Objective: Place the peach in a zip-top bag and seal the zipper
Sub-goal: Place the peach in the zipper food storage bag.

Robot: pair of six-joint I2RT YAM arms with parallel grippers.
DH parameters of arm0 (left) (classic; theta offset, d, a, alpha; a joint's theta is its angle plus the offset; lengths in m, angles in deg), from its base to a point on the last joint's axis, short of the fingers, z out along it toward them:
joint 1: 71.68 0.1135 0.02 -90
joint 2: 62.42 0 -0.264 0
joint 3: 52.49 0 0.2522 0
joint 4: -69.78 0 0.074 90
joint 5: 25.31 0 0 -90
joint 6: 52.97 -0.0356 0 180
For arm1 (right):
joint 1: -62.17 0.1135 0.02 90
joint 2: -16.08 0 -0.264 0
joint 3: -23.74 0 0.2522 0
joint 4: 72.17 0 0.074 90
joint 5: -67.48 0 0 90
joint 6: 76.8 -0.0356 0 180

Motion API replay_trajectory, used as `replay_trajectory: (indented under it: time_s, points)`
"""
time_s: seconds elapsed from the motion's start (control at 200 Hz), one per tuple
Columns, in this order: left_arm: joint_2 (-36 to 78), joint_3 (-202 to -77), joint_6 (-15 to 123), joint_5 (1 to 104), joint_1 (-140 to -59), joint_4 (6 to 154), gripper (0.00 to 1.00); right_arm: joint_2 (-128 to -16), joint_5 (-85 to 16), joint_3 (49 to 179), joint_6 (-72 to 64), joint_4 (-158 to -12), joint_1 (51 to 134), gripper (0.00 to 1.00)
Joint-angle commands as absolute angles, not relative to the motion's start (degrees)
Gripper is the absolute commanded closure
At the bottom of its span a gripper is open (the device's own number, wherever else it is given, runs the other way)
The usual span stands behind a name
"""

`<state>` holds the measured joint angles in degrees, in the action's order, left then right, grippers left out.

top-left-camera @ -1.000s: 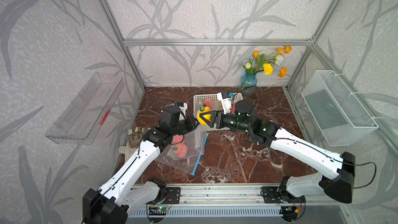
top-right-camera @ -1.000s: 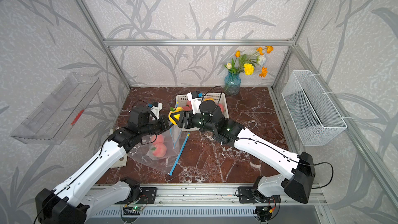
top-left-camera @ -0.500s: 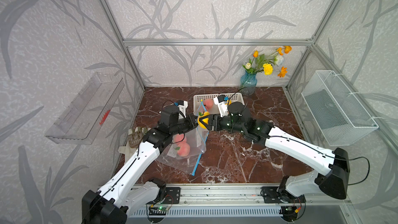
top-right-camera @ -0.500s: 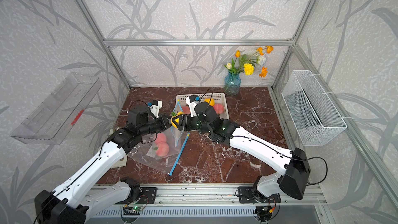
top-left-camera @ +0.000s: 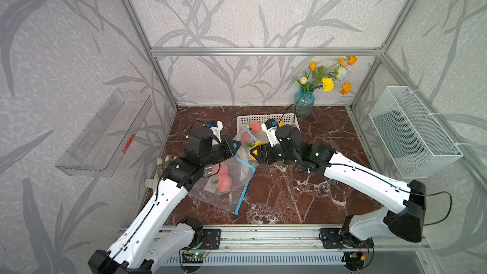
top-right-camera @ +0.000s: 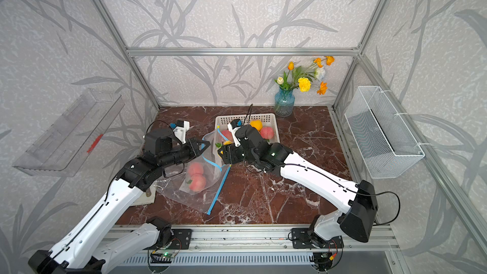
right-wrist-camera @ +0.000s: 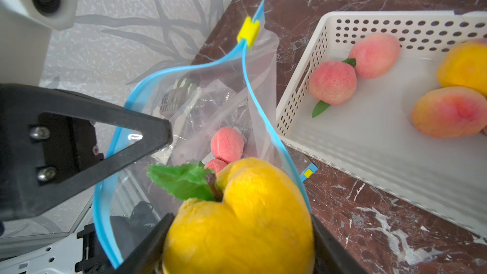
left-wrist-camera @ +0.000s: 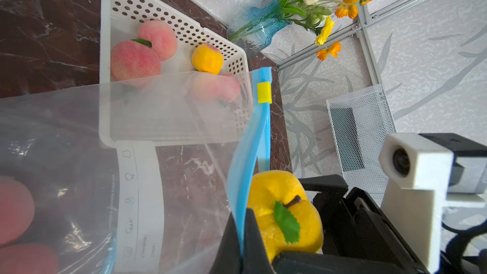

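Observation:
The clear zip-top bag [top-left-camera: 226, 188] [top-right-camera: 200, 199] lies at the table's left with its mouth lifted. My left gripper [left-wrist-camera: 241, 222] [top-left-camera: 235, 144] is shut on the blue zipper rim [left-wrist-camera: 239, 170] and holds it up. A yellow slider [right-wrist-camera: 248, 32] [left-wrist-camera: 264, 92] sits at the zipper's far end. My right gripper [right-wrist-camera: 238, 220] [top-right-camera: 221, 151] is shut on a yellow peach [right-wrist-camera: 237, 228] [left-wrist-camera: 263, 193] with a green leaf, right at the open mouth. Two pink peaches [top-right-camera: 196, 177] [right-wrist-camera: 227, 144] lie inside the bag.
A white perforated basket [top-left-camera: 266, 119] [right-wrist-camera: 295, 93] holding several more peaches stands just behind the bag. A blue vase of flowers [top-left-camera: 304, 104] stands at the back. A wire basket [top-left-camera: 411, 133] hangs on the right wall and a clear tray [top-left-camera: 102, 133] on the left wall.
The right arm has lowered its gripper while the yellow peach stays at the bag's mouth. The left gripper keeps its hold on the rim in about the same place.

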<state>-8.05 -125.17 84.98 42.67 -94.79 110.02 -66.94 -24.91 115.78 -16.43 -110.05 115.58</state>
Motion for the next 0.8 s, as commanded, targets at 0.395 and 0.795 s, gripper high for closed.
replay_trajectory:
  time_s: [0.395, 0.795]
  points:
    - [-7.3, -132.0, 80.2, 45.2, -94.4, 116.7, 1.0, -68.4, -27.1, 125.0, -11.4, -116.2, 116.8, 0.1]
    - [-8.1, -135.5, 76.7, 53.2, -94.4, 123.6, 1.0, -59.3, -22.9, 120.7, -9.6, -111.4, 116.6, 0.04]
